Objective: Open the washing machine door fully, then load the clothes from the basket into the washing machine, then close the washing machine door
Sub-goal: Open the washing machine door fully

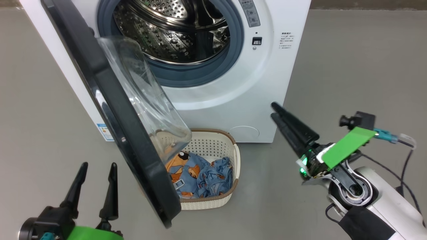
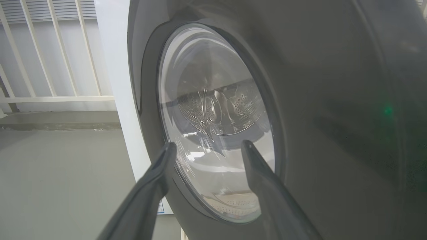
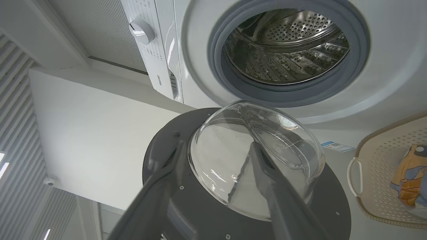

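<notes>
The washing machine [image 1: 233, 100] stands with its steel drum [image 1: 173, 30] exposed. The washing machine door [image 1: 133, 133] is swung out toward me, nearly edge-on, and its glass bowl [image 1: 143, 100] overhangs the left part of the basket [image 1: 237, 156]. The clothes [image 1: 203, 176] lie in the basket, light blue with orange figures. My left gripper [image 1: 98, 165] is open to the left of the door, facing its outer window [image 2: 213, 116]. To the right of the basket my right gripper [image 1: 273, 110] is open and empty, pointing at the door's inner side [image 3: 200, 213]. The right wrist view also shows the basket [image 3: 377, 160] and clothes [image 3: 408, 173].
Grey floor [image 1: 350, 66] surrounds the machine. A blue-white label sticker [image 1: 105, 131] sits low on the machine's left side. A white railing [image 2: 50, 66] stands behind the machine's left. The control knob [image 3: 141, 30] is on the top panel. Cables [image 1: 407, 156] trail from my right wrist.
</notes>
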